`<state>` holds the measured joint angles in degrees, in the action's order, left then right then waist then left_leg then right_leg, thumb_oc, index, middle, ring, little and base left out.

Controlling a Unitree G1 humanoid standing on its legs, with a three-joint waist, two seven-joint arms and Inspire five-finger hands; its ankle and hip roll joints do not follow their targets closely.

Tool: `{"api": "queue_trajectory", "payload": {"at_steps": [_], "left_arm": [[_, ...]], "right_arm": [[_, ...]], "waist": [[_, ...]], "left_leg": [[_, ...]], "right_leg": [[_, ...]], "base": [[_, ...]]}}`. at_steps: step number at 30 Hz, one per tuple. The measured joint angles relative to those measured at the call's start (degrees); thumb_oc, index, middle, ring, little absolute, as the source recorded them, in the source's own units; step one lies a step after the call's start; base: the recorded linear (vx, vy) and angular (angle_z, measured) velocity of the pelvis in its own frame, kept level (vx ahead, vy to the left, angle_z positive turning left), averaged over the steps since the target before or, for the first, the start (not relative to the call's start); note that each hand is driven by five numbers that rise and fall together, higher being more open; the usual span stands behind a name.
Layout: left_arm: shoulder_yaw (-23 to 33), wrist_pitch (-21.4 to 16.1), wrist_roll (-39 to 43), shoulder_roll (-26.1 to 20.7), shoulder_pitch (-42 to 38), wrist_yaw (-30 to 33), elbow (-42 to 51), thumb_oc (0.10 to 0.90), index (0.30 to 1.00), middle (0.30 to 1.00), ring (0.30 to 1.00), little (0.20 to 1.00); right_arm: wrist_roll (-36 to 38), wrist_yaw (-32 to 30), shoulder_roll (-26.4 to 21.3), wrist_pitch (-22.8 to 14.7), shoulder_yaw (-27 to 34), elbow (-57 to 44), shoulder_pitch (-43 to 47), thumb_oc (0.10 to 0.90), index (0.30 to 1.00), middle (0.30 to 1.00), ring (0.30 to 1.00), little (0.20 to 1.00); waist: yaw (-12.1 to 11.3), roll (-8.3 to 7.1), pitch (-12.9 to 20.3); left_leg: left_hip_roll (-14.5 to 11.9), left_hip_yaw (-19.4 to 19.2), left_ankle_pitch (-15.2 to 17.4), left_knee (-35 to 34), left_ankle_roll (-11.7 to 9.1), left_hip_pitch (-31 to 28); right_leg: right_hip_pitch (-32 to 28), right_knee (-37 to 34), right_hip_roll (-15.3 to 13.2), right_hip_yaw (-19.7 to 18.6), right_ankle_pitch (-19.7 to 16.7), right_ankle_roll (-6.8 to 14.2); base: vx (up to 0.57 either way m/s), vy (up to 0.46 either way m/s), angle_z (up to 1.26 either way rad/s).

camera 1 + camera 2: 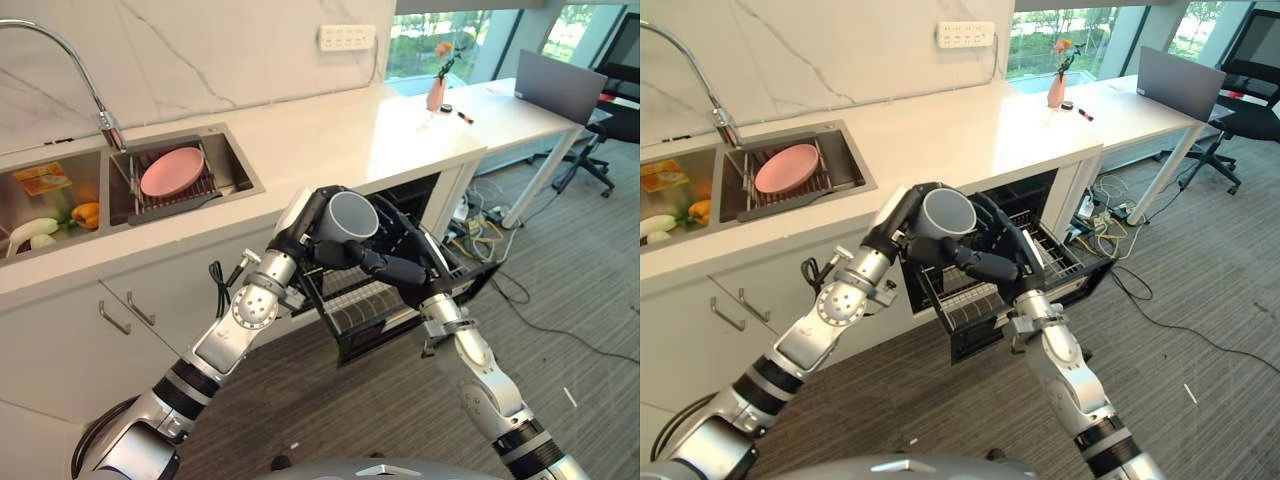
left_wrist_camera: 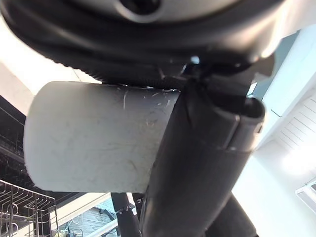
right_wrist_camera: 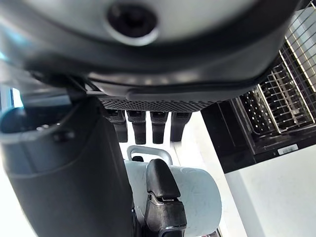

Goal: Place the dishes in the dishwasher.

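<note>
My left hand [image 1: 298, 226] holds a grey mug [image 1: 351, 216] on its side above the pulled-out dishwasher rack [image 1: 372, 312], its mouth facing up towards me. In the left wrist view the thumb [image 2: 197, 163] lies across the mug's wall [image 2: 94, 138]. My right hand [image 1: 393, 267] comes in from the right with straight fingers just under and beside the mug; its wrist view shows the fingers [image 3: 148, 126] stretched towards the mug [image 3: 197, 195] and its handle. A pink plate [image 1: 172, 170] lies on a rack in the sink [image 1: 237, 172].
The open dishwasher sits under the white counter [image 1: 330, 130]. Vegetables [image 1: 85, 213] lie in the left basin below the tap [image 1: 95, 95]. A pink vase [image 1: 436, 92] stands on a desk behind the counter. An office chair [image 1: 600, 140] and floor cables [image 1: 480, 225] are to the right.
</note>
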<state>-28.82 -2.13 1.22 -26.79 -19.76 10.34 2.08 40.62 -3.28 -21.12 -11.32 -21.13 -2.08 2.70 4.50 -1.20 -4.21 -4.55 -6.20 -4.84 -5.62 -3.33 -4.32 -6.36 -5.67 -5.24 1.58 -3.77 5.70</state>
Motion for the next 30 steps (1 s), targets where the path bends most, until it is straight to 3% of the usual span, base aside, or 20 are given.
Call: {"api": "queue_trajectory", "payload": {"at_steps": [11,23,24,25,30], "left_arm": [[-1.43,0.26,-4.76,-3.74,-6.37,-2.81,-1.31,0.400,0.300,0.300,0.300,0.300],[-3.36,1.86,-6.53,-5.22,-10.28,-4.59,-7.27,0.400,0.300,0.300,0.300,0.300],[-3.61,2.23,-6.54,-5.52,-10.43,-4.63,-7.63,0.400,0.300,0.300,0.300,0.300],[-3.69,2.37,-6.55,-5.60,-10.52,-4.70,-8.33,0.400,0.300,0.300,0.300,0.300],[-3.75,2.60,-6.84,-5.72,-10.80,-4.70,-8.41,0.400,0.300,0.300,0.300,0.300]], "right_arm": [[0.03,1.39,-4.80,1.88,-0.37,2.00,6.10,0.800,0.900,0.900,0.900,0.900],[0.23,1.47,-3.23,3.30,-3.61,10.93,12.97,0.800,0.900,0.900,0.900,0.900],[0.35,1.48,-3.24,3.32,-4.26,11.84,13.76,0.700,0.749,0.749,0.749,0.749],[0.45,1.57,-3.34,3.51,-4.91,12.93,14.82,0.400,0.300,0.300,0.300,0.300],[0.48,1.91,-3.15,3.59,-4.98,13.14,14.99,0.400,0.300,0.300,0.300,0.300]], "waist": [[0.01,-0.38,-0.33],[0.04,-0.38,-0.28],[0.11,-0.39,-0.28],[0.13,-0.40,-0.27],[-0.12,-0.47,-0.23]], "left_leg": [[0.06,-0.07,-0.02,0.01,0.03,-0.70],[0.10,-0.41,-0.05,0.26,0.06,-0.92],[0.09,-0.45,-0.05,0.26,0.06,-0.94],[0.08,-0.49,-0.05,0.26,0.06,-1.00],[0.13,-0.49,-0.05,0.21,0.06,-1.04]], "right_leg": [[-0.61,0.01,-0.04,-0.02,-0.19,-0.23],[-0.66,0.02,-0.08,-0.19,-0.22,-0.27],[-0.66,0.02,-0.08,-0.21,-0.22,-0.27],[-0.70,0.02,-0.08,-0.22,-0.22,-0.27],[-0.74,0.02,-0.13,-0.22,-0.22,-0.27]], "base": [[0.00,0.000,0.00],[0.00,0.009,-0.01],[0.00,0.000,0.00],[0.00,0.000,0.00],[0.00,0.000,0.00]]}}
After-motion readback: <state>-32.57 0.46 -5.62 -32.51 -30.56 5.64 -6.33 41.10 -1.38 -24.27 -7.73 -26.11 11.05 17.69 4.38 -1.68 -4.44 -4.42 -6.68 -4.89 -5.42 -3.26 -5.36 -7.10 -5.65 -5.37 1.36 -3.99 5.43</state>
